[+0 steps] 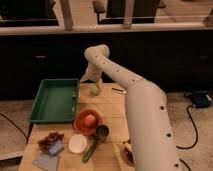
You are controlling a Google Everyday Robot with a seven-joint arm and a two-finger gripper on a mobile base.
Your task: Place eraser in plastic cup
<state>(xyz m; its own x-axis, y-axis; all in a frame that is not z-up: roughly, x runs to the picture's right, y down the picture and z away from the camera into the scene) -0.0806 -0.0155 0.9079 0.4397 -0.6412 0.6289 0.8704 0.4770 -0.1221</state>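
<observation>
One tool (92, 78) over far edge of table (114, 107), one green tray (51, 102)

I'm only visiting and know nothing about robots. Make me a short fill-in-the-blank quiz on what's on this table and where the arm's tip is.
1. The tray on the table is ____ in colour.
2. The round orange fruit lies inside an orange ____.
3. The end effector, at the table's far edge, hangs just ____ a pale green object.

Missing words: green; bowl; above.
</observation>
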